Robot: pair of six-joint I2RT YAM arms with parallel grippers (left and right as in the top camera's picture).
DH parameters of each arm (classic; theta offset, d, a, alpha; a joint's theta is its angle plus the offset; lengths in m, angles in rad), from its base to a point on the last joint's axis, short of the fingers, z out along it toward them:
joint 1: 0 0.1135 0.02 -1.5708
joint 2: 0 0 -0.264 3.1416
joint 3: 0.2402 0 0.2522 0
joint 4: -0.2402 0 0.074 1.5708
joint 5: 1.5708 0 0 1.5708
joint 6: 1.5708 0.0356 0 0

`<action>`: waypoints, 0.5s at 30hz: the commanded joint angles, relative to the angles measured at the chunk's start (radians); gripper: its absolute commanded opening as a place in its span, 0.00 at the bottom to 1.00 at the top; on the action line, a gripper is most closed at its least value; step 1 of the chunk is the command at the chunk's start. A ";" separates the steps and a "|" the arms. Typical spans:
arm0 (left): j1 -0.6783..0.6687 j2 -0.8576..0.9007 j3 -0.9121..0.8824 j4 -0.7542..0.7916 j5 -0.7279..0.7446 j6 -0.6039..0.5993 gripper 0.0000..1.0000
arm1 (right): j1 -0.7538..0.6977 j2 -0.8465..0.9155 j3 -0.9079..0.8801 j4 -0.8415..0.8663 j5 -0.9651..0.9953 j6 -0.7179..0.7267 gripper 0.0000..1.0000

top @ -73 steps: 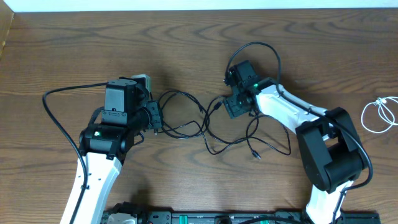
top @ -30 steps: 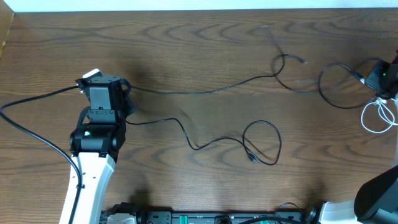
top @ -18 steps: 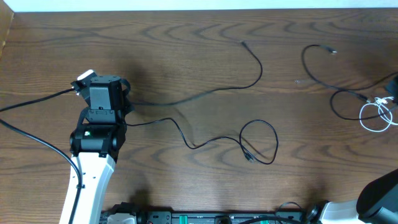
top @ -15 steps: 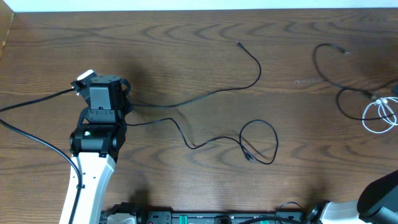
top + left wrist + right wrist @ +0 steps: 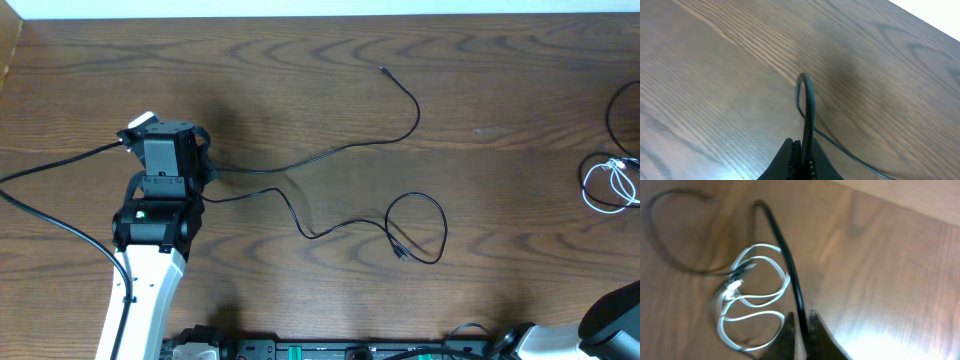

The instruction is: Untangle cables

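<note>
In the overhead view my left gripper (image 5: 207,172) stays shut on a thin black cable (image 5: 350,148). One strand runs up to a plug (image 5: 385,70). The other strand ends in a loop (image 5: 420,228). Seen from the left wrist, the black cable (image 5: 806,105) stands up out of the closed left gripper (image 5: 802,142). A second black cable (image 5: 612,110) shows only at the right edge, above the coiled white cable (image 5: 608,185). The right wrist view has my right gripper (image 5: 801,315) narrowly shut on that black cable (image 5: 780,240), just beside the white cable (image 5: 747,290).
The left arm's own thick black cord (image 5: 60,160) sweeps over the table at far left. The table's far edge (image 5: 320,14) runs along the top, and an equipment rail (image 5: 330,350) lies along the front. Part of the right arm (image 5: 612,312) shows bottom right.
The right gripper has carried the second black cable off to the right edge of the overhead view and clear of the left one. The left arm and its cable have also moved.
</note>
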State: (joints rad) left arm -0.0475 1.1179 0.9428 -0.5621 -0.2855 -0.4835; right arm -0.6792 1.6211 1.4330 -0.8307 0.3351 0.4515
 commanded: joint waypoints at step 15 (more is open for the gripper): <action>-0.109 0.066 0.010 0.119 0.695 0.045 0.08 | 0.242 -0.020 0.011 -0.120 -0.811 -0.438 0.54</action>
State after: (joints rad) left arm -0.1055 1.1522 0.9428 -0.4706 0.1864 -0.4625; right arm -0.5091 1.6211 1.4334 -0.9180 -0.4366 0.1295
